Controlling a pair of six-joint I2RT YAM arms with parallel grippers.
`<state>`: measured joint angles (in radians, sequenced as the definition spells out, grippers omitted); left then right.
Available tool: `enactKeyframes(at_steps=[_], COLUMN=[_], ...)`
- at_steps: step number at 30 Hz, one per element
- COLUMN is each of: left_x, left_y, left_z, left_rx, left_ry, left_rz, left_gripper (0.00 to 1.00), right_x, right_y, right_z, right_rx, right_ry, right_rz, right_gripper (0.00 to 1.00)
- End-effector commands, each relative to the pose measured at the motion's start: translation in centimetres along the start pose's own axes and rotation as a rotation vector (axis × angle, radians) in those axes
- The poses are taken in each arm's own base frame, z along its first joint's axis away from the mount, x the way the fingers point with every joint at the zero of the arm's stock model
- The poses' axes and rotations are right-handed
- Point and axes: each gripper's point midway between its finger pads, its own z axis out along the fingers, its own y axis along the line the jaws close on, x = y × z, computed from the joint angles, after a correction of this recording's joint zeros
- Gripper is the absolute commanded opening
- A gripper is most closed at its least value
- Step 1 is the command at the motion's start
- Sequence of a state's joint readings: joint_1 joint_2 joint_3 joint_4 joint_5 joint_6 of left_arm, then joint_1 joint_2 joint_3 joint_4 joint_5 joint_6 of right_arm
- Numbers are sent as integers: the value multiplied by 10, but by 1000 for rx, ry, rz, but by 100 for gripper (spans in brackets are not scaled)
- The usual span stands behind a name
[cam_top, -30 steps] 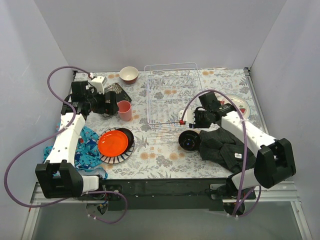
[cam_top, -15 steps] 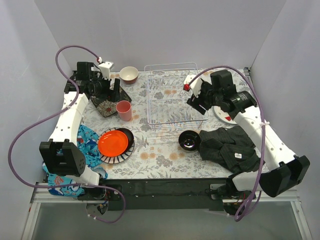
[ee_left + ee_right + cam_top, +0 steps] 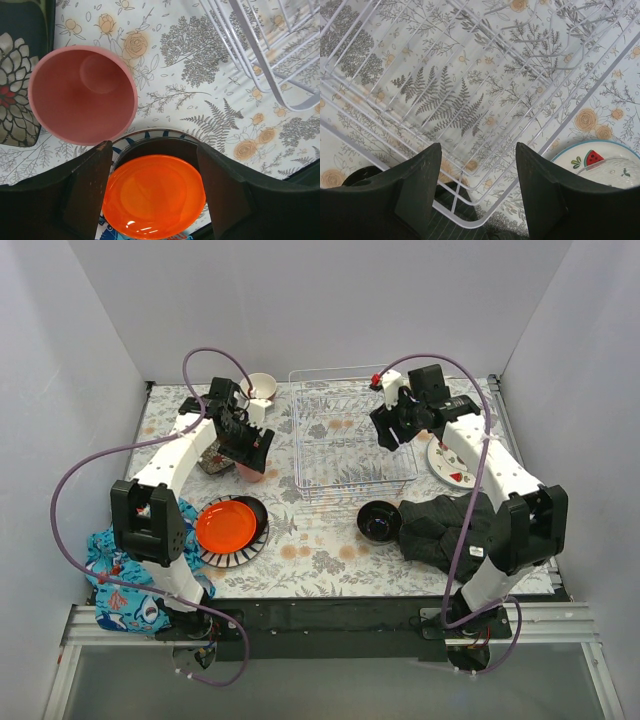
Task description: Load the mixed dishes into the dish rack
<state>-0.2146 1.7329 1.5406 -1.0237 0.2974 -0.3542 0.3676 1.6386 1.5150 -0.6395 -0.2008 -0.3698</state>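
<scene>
- Top view:
  - The rectangular white wire dish rack (image 3: 350,440) stands at the middle of the desk's (image 3: 320,545) far edge and holds nothing, so I judge loading has not begun.
  - The left pincer (image 3: 252,447) hangs over the round pink cup (image 3: 250,470) just left of the rack, and the right pincer (image 3: 392,430) hovers over the rack's right side. Their jaws are too small to read here.
  - Dishes on the desk:
    - one pink cup;
    - one cream-white bowl (image 3: 258,388) at the far edge;
    - one round dark bowl (image 3: 380,521) on the near side of the rack;
    - one round orange plate (image 3: 226,526) toward the near-left corner, lying on one black plate (image 3: 257,510), which lies on one striped white plate (image 3: 228,561);
    - one flower-patterned dark plate (image 3: 212,460), partly hidden by the arm;
    - one white plate with red marks (image 3: 452,464) by the right edge.
  - Also one rack, one black cloth (image 3: 450,532) and one blue patterned cloth (image 3: 150,555).
- Left wrist view:
  - The jaws are spread wide and hold nothing.
  - The cup stands upright, mouth up, just off the left finger.
  - The step in hand looks like picking up the cup. The next move calls for shifting over its rim, lowering and closing.
- Right wrist view:
  - The jaws are spread and empty above the bare rack floor.
  - The dark bowl and the red-marked plate show at the edges of the picture.
</scene>
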Motion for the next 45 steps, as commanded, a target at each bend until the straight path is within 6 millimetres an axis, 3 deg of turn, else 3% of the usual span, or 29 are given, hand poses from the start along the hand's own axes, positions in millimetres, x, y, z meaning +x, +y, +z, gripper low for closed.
enactKeyframes(at_steps=[1,8,11,15,16,17,21,22,24,25,26,27,28,29,31,36,37,39,40,41,45], left_x=[-7,-16,-26,-24,-24,-23,-31,-52,-62,-88,-100,-94,-116,-124,-132,-146,-155,-153,-160,-156,-164], left_y=[7,13,17,20,19,18,22,21,19,20,16,10,9,-5,-10,-44,-50,-68,-74,-84,-100], left_z=[7,31,33,35,32,29,2,-21,-38,-51,-85,-76,-98,-113,-118,-113,-121,-99,-107,-96,-83], left_rx=[-74,-136,-159,-167,-167,-166,-238,-281,-321,-367,-428,-440,-517,-560,-643,-767,-806,-818,-872,-873,-997], left_ry=[4,33,18,46,48,48,-34,-157,-270,-410,-529,-544,-673,-733,-811,-912,-978,-977,-1021,-1023,-1068], left_rz=[56,127,133,140,139,142,160,176,211,240,263,332,364,449,496,746,765,853,897,934,1012], left_gripper=[67,60,45,24,7,0,0,0,0,0,0,0,0,0,0,0,0,0,0,0,0], right_x=[-39,-35,-36,-38,-41,-43,-73,-80,-98,-110,-116,-123,-125,-121,-125,-136,-141,-147,-148,-148,-142], right_y=[-13,-10,-8,-9,-8,-10,-12,-10,-2,14,19,14,21,14,9,5,6,11,10,9,7], right_z=[-3,2,-1,2,2,3,10,11,15,7,5,8,3,10,10,16,15,15,15,18,30], right_rx=[1,-36,-45,-43,-44,-38,-93,-126,-273,-434,-526,-617,-716,-736,-780,-829,-836,-851,-858,-860,-861], right_ry=[-108,-112,-120,-127,-131,-135,-183,-197,-237,-263,-282,-311,-309,-282,-293,-265,-280,-281,-271,-263,-220], right_rz=[44,71,80,124,158,179,325,361,500,545,589,683,701,782,790,922,911,916,948,968,1065], right_gripper=[68,67,67,67,67,67,70,74,83,86,86,89,98,98,98,98,98,98,98,98,98])
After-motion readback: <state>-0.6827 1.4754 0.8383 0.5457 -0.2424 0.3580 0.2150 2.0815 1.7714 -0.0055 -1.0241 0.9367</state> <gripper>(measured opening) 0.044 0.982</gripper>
